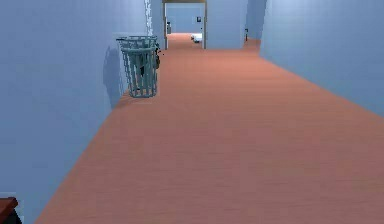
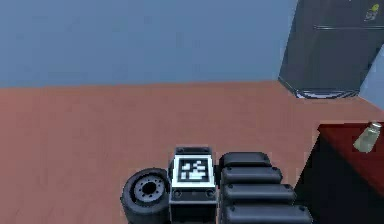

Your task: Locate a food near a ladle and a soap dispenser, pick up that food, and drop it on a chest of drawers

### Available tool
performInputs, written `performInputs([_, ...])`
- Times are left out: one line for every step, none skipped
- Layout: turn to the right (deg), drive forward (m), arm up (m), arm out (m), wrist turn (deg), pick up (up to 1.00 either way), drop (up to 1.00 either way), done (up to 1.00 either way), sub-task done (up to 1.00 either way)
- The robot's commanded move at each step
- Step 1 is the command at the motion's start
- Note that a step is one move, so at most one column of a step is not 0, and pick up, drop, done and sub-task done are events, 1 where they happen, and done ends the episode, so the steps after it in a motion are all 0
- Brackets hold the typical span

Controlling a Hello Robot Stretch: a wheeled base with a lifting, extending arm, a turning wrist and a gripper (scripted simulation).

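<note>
The gripper [image 2: 148, 193] shows as a dark round body low in the arm side view, just left of a white marker [image 2: 192, 168] at the end of the arm [image 2: 250, 185]. Its fingers cannot be made out against that dark body, so I cannot tell whether it holds anything. Bare floor [image 2: 120, 120] runs out from it to a blue wall [image 2: 130, 40].

Well apart from the gripper, right of the arm and a little farther out, a small pale bottle [image 2: 369, 137] with a darker cap stands tilted on a dark cabinet [image 2: 345, 180]. It is too small to tell whether it is something to eat. The cabinet is cut off by the right edge, so its kind is unclear. Beyond it, against the wall, stands a grey fridge [image 2: 330, 50], its top cut off.

In the forward view a wire bin [image 1: 140, 66] stands by the left wall of a corridor, with a doorway [image 1: 185, 25] at the far end. A dark and red scrap [image 1: 8, 208] in the bottom left corner is too cut off to name.
</note>
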Motion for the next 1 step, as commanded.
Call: performInputs([0.0, 1.00, 0.00, 0.00, 0.0, 0.00, 0.00, 0.00, 0.00])
